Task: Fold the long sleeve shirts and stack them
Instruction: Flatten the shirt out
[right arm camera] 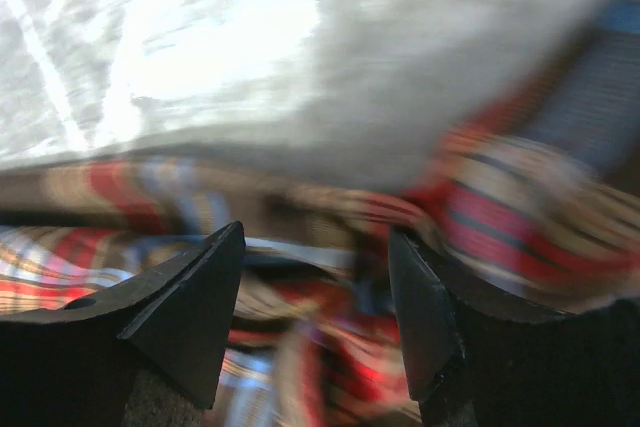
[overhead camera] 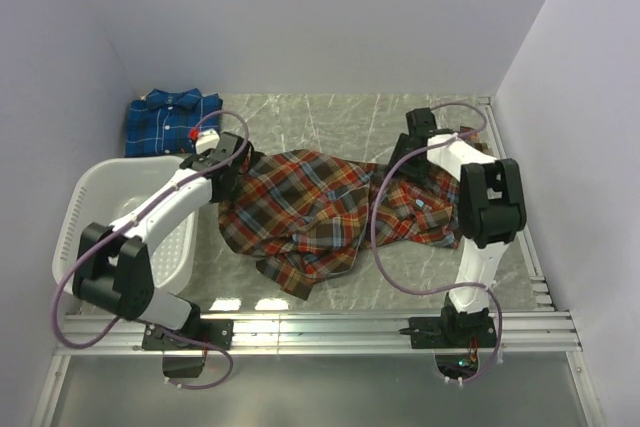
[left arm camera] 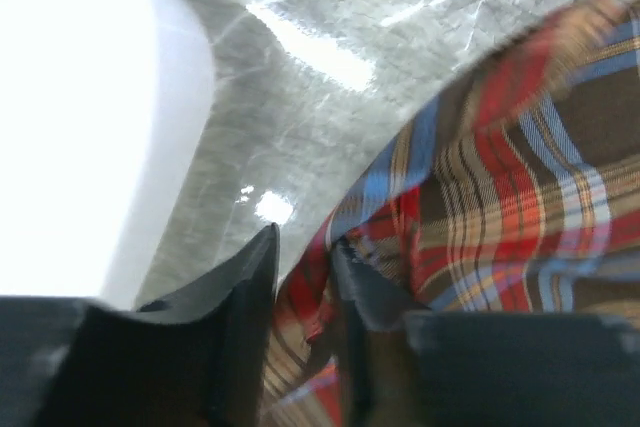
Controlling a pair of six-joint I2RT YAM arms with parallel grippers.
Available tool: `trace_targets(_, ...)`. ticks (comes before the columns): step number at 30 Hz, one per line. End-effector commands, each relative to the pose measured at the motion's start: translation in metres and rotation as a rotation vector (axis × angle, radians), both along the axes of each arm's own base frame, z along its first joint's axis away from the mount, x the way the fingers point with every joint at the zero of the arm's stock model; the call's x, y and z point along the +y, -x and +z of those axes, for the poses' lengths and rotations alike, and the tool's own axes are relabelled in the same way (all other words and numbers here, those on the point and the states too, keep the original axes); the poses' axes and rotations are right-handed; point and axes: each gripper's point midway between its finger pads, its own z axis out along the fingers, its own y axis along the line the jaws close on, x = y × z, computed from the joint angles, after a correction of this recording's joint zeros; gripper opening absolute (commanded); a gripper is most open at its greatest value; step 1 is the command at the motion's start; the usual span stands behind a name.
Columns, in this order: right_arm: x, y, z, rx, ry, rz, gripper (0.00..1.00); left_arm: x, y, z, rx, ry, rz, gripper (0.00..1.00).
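Our left pincer opens over the red shirt at 10 o'clock; our right pincer gapes at 2 o'clock.

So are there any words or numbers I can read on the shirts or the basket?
None can be read in any view. The red-orange shirt, the blue shirt and the white basket show only checks, lines and slots, with no words, labels or numbers. The right wrist view is blurred.

Bright overhead light glares on the table; the right wrist view is motion-blurred.
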Motion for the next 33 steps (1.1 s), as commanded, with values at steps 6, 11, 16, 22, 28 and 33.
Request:
trace_targets(6, 0.023, 0.012, 0.111, -0.314, 0.022, 0.089, 0.68, 0.007, 0.002, 0.047, -0.165, 0.046, 0.044, 0.8)
trace_targets(11, 0.081, 0.053, 0.123, -0.331, -0.06, 0.335, 0.68, -0.014, -0.009, 0.075, -0.243, 0.143, -0.049, 0.88)
trace_targets(16, 0.128, 0.114, 0.106, -0.239, -0.174, 0.536, 0.68, -0.064, -0.019, 0.074, -0.239, 0.328, -0.22, 0.89)
trace_targets(22, 0.129, 0.172, 0.079, -0.112, -0.136, 0.499, 0.68, -0.103, -0.033, 0.033, -0.12, 0.4, -0.289, 0.89)
trace_targets(28, 0.087, 0.177, 0.065, -0.106, -0.073, 0.292, 0.68, -0.125, -0.065, -0.007, -0.049, 0.389, -0.291, 0.88)
trace_targets(33, 0.041, 0.158, 0.069, -0.168, -0.092, 0.076, 0.68, -0.143, -0.1, -0.025, -0.031, 0.383, -0.302, 0.87)
